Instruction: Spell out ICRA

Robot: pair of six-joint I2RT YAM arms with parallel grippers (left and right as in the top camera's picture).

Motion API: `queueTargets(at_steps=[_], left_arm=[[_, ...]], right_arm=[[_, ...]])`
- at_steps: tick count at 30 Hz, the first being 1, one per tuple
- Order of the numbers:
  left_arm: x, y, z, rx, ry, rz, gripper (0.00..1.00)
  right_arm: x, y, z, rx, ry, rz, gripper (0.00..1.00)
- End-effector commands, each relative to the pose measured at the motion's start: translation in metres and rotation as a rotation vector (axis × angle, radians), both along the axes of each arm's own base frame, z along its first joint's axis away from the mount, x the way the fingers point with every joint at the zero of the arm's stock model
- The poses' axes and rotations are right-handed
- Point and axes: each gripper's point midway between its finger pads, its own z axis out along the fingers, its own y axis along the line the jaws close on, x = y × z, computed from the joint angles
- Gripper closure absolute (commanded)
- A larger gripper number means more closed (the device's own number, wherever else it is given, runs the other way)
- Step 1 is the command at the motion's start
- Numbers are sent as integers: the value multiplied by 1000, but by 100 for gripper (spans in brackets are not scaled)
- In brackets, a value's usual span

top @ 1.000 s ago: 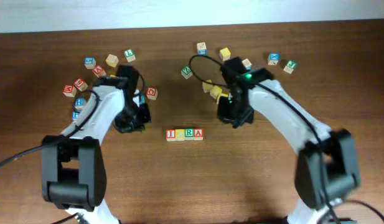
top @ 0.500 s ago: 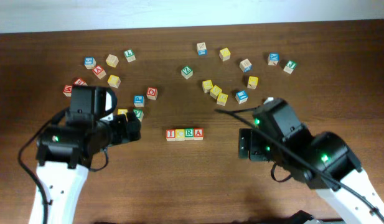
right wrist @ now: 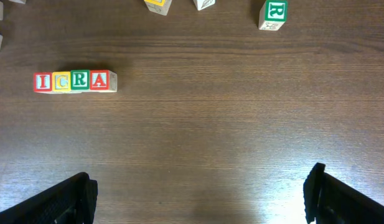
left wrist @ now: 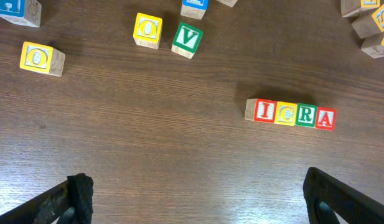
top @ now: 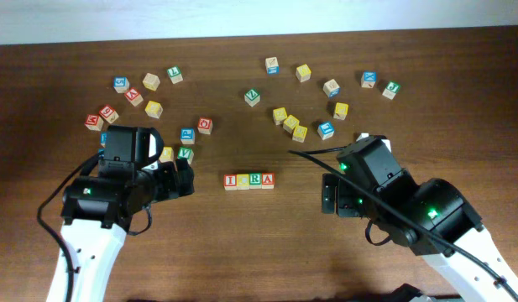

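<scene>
Four wooden cubes stand touching in a row at the table's middle and read ICRA: red I (top: 232, 181), yellow C (top: 243, 180), green R (top: 255, 180), red A (top: 268, 180). The left wrist view has the row (left wrist: 290, 114) at the right, halfway up, and in the right wrist view it (right wrist: 72, 81) lies at upper left. My left gripper (top: 181, 179) hovers left of the row, open and empty, over bare wood (left wrist: 195, 199). On the row's right, my right gripper (top: 328, 195) is open too, with nothing between its fingers (right wrist: 201, 193).
Loose letter cubes lie scattered across the far half of the table, one cluster at the left (top: 149, 84) and one at the right (top: 292, 124). A yellow O (left wrist: 147, 28) and a green V (left wrist: 187, 38) sit just beyond my left gripper. A spare green R (right wrist: 276, 12) lies beyond the right one.
Both arms have drawn back from the far clusters toward the near edge, either side of the row. Both grippers went from shut to wide open. The row has not moved.
</scene>
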Motion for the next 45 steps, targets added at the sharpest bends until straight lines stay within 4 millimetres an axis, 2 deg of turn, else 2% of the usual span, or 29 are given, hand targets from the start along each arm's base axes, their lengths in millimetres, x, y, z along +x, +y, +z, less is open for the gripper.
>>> queueTargets(at_steps=[1,15,17,20,26,28,32,38,45], left_arm=[[-2,2,0,7,-2,5,1],[-2,2,-1,7,-2,5,1],[-2,2,-1,7,-2,5,1],[-2,2,0,7,-2,5,1],[-2,2,-1,7,-1,5,1],[-2,2,-1,7,-1,5,1],[-2,2,-1,7,-2,5,1],[-2,2,-1,7,-2,5,1],[-2,2,-1,7,-2,5,1]], right_arm=[[-1,-3,-3,-19,1,-14,2],[-2,-5,-5,-30,13,-14,2],[1,-8,-3,-40,0,-3,2],[10,-24,2,-17,-25,-77,2],[23,-57,9,97,-197,-135,1],[21,-65,6,122,-258,-135,1],[2,-84,-6,153,-396,-200,2],[-19,-91,-18,138,-655,-139,2],[1,-87,-32,81,-856,-43,2]])
